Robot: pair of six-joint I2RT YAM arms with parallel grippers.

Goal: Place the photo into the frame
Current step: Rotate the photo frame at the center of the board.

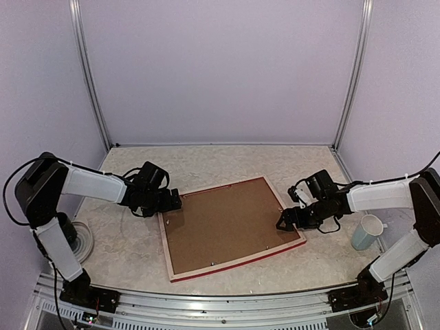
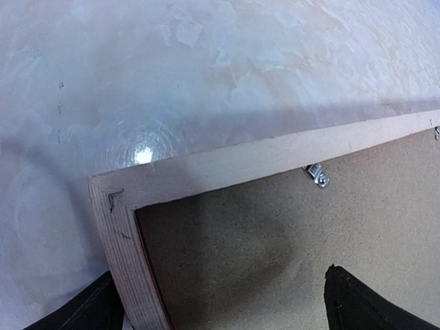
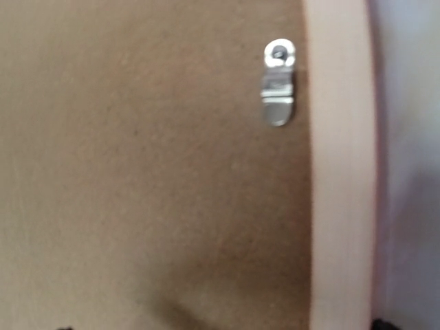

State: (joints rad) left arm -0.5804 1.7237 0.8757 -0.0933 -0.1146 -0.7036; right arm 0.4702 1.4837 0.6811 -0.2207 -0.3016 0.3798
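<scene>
Nearest the camera, the bases of the left arm (image 1: pixel 82 294) and the right arm (image 1: pixel 357 295) are seen bolted to a metal rail (image 1: pixel 220 306) along the near edge of the table (image 1: pixel 220 161). The frame (image 1: pixel 167 251) is laid face down in the middle of the table, slightly turned. Its pale wood back faces up, and a strip of red shows along its near side. Its opening is filled by a brown backing board (image 1: pixel 223 223), to which small metal turn clips (image 2: pixel 317 176) are fixed.

The left jaws are held wide open at the frame's far left corner, with one tip outside the wood and the other over the board. The right jaws are likewise spread apart over the frame's right side, though that wrist view is blurred.

A pale cup (image 1: pixel 366 232) is stood to the right of the frame, and a white round object (image 1: pixel 84 240) is partly hidden behind the left arm.
</scene>
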